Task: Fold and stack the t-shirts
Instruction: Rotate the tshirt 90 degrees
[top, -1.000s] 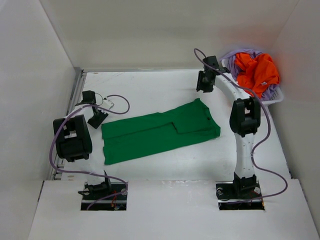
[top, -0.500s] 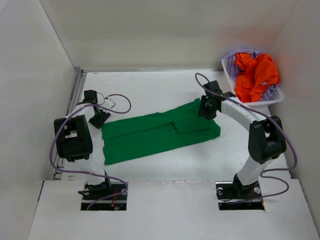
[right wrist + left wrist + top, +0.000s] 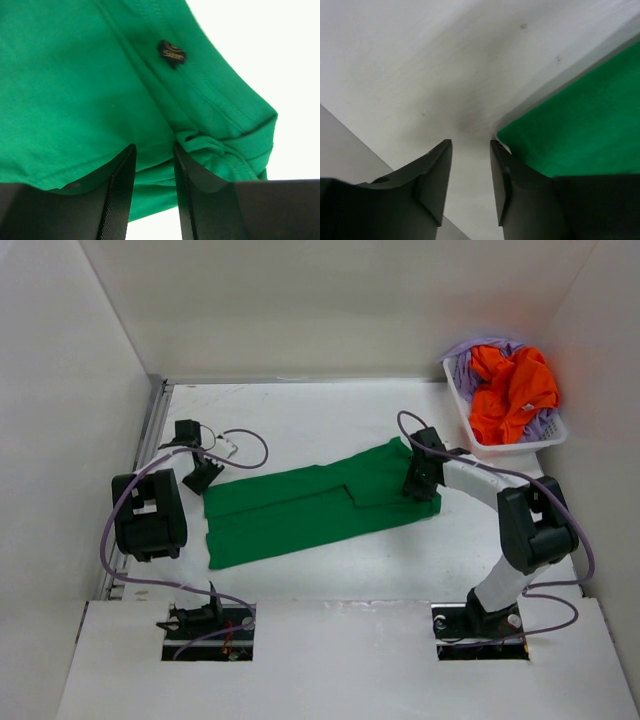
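The right gripper (image 3: 154,147) is hovering over the collar end of the green t-shirt (image 3: 310,502), jaws slightly parted and gripping nothing. The left gripper (image 3: 471,142) — likewise parted and empty — is sitting just off the shirt's opposite end. The shirt is lying flat between them, its long axis slanting from one gripper to the other.

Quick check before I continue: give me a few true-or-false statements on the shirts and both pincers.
1. The green t-shirt lies on the table. True.
2. The orange t-shirt is folded on the table. False: it sits crumpled in the basket.
3. The right pincer is over the green t-shirt's right-hand end. True.
4. The left pincer grips the green t-shirt. False: its jaws stand open over bare table, the shirt's corner beside them.
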Controlling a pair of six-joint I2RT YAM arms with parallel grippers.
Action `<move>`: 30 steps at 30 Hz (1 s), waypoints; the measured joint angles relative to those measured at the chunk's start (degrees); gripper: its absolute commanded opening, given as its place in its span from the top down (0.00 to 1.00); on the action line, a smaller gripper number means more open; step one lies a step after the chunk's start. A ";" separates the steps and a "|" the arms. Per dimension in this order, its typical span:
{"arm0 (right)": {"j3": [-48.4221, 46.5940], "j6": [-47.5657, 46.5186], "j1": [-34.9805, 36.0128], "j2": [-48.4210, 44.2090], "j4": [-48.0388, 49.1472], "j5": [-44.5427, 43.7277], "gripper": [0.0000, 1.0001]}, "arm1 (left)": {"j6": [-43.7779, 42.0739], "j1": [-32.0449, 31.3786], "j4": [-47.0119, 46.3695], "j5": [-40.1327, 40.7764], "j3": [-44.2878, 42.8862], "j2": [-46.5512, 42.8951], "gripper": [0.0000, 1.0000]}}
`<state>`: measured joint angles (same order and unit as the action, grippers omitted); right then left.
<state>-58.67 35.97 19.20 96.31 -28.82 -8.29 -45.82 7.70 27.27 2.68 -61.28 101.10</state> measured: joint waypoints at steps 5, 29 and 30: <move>1.99 1.92 -1.57 -1.16 1.53 -0.07 0.77 | -0.24 -2.14 0.61 0.72 0.00 0.70 0.94; 19.08 28.79 -0.57 -19.98 0.02 -8.81 0.50 | -2.03 -0.22 5.27 -0.96 -1.84 0.33 0.53; 18.58 29.16 -0.81 -18.62 0.13 -9.09 0.50 | -1.70 -0.17 5.38 -1.25 -1.90 0.33 0.53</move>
<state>-40.10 65.12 18.39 77.69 -28.69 -17.39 -47.53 7.53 32.64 1.43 -63.18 101.43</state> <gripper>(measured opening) 0.494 0.466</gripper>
